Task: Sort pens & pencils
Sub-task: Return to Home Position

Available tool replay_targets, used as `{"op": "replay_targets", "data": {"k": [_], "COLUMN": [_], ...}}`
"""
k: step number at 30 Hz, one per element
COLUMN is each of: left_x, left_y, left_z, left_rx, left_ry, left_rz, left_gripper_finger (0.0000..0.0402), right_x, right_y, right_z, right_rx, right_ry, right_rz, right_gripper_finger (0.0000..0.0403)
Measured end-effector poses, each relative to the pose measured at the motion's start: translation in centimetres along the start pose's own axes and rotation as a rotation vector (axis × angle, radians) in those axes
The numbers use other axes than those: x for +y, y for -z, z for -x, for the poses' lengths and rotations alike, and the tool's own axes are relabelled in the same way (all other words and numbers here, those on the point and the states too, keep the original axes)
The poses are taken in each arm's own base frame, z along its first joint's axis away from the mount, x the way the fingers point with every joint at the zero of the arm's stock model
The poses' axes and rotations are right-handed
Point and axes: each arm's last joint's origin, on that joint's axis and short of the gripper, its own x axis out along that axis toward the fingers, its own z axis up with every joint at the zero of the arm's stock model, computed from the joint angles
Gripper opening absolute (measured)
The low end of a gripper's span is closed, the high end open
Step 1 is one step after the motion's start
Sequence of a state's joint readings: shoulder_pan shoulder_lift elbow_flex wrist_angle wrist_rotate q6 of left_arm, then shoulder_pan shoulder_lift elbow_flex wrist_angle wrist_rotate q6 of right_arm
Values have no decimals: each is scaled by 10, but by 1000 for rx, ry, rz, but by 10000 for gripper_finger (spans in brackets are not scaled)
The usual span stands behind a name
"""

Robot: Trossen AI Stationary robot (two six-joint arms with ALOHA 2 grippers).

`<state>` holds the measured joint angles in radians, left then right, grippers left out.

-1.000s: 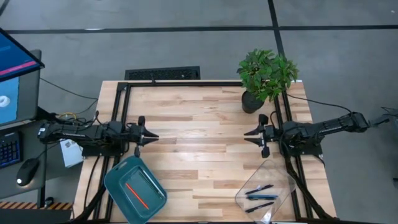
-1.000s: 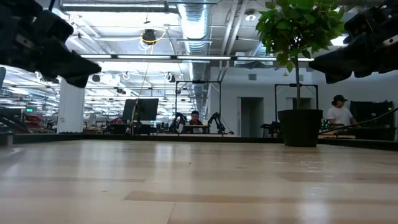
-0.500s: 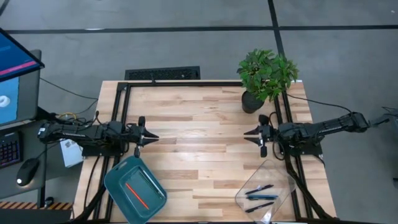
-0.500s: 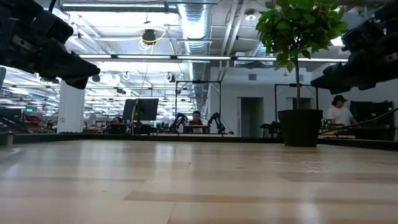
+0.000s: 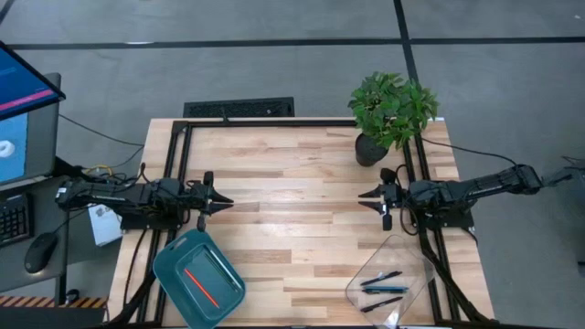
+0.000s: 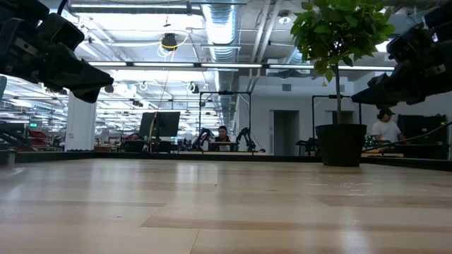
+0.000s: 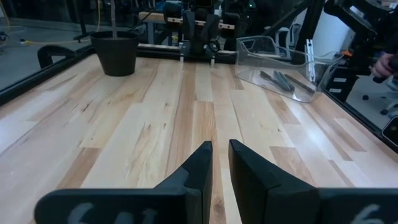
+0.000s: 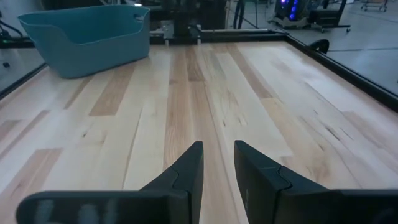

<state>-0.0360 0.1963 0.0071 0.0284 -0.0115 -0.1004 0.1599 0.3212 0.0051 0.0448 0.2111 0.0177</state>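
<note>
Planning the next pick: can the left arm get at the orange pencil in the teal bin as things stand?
Probably yes: the orange pencil lies uncovered in the open-topped teal bin, just beside the left end effector, which holds nothing.

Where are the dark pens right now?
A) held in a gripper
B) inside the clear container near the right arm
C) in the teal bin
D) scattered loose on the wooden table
B: the high view shows the dark pens lying inside the clear container at the table's front corner by the right arm, while the teal bin holds only an orange-red pencil.
</note>
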Motion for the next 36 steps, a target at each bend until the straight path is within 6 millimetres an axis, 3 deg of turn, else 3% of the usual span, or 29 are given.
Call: {"op": "replay_targets", "data": {"k": [12,36], "left_x": [0,0], "left_y": [0,0], "left_z": [0,0], "left_rx": [1,1], "left_ry": [-1,0], "left_rz": [-86,-49], "left_gripper_finger": [43,43], "right_x": [0,0], "right_y": [0,0], "right_z": [0,0], "right_rx": [0,-1], "right_ry": [0,-1], "right_rz": [-1,-1], "right_gripper_finger": [113,113]}}
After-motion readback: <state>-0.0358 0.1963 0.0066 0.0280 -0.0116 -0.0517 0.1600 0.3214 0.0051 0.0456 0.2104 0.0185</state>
